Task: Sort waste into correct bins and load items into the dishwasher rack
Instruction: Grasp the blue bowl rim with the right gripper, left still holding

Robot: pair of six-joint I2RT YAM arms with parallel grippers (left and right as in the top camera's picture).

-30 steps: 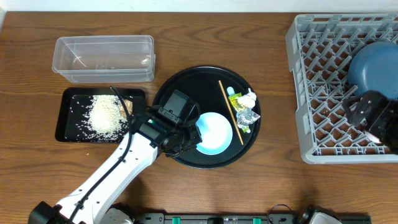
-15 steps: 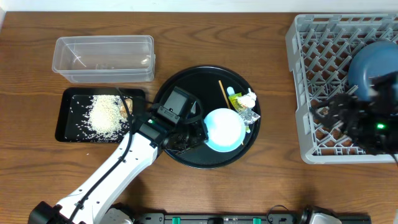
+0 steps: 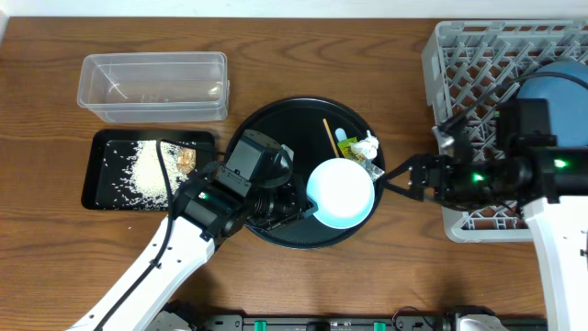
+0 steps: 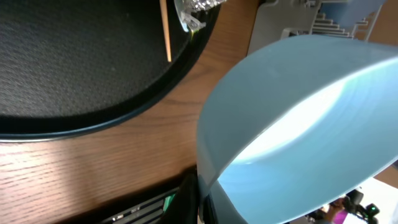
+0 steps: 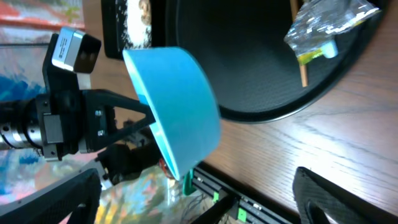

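Observation:
My left gripper (image 3: 301, 204) is shut on the rim of the light blue bowl (image 3: 340, 193) and holds it tilted above the right edge of the round black tray (image 3: 276, 124). The bowl fills the left wrist view (image 4: 298, 124), with the jaws (image 4: 202, 199) pinching its rim. My right gripper (image 3: 401, 179) is open and empty just right of the bowl; its fingers (image 5: 199, 193) are spread wide. On the round tray lie the thin stick (image 3: 329, 138), foil wrappers (image 3: 360, 165) and a white tissue wad (image 3: 368, 142). The dark blue plate (image 3: 560, 92) stands in the grey rack (image 3: 459, 110). White bowl and pink cup are out of view.
The clear tub (image 3: 156, 85) stands at the back left. The shallow black tray (image 3: 106, 175) in front of it holds white rice (image 3: 152, 170) and a brownish lump (image 3: 188, 158). The rack fills the right side of the table.
My left gripper has lifted the light blue bowl and carried it right, off the round tray's middle. My right arm has swung left from the rack to just beside the bowl.

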